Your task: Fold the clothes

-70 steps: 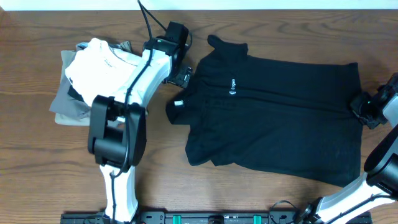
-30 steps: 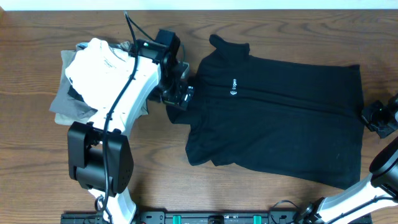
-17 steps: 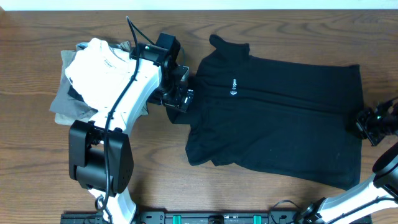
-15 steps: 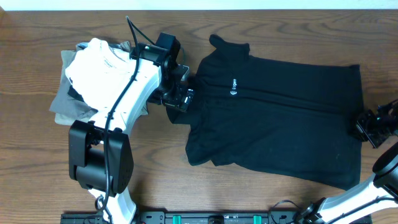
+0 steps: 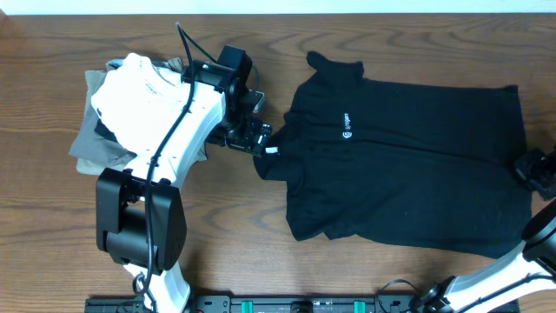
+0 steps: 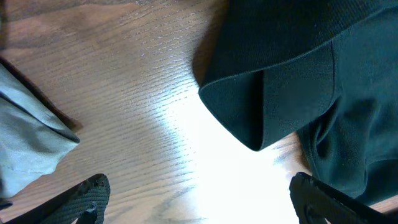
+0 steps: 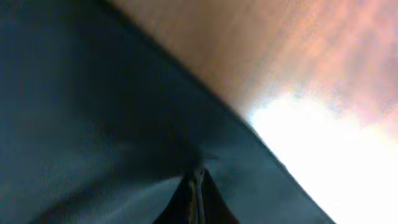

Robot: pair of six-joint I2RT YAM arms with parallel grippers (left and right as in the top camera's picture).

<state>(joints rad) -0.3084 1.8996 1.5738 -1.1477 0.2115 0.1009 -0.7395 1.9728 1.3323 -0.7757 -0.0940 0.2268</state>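
Folded stack: white garment on top of grey ones, far left of the table, apart from the work; left arm crossing above its right edge
Left gripper: jaws spread wide, nothing between them, hovering over bare wood just beside the shirt's left end
Black polo shirt: spread flat from centre to right side of table, logo up, collar toward the far left, hem at the right; white tag showing at the left flap
Left flap: doubled over on itself, ribbed edge, more than one layer
Right gripper: pinched closed on the shirt's hem, creases running into the fingertips
Risk, left: likely to catch one layer only, or plain wood, since the flap sits to one side of the jaws and not between them
Risk, right: thin bite near the very edge; could slip free under a pull, or drag the whole shirt sideways and wrinkle it
Risk, stack: possible nudge from the left arm on a wide swing
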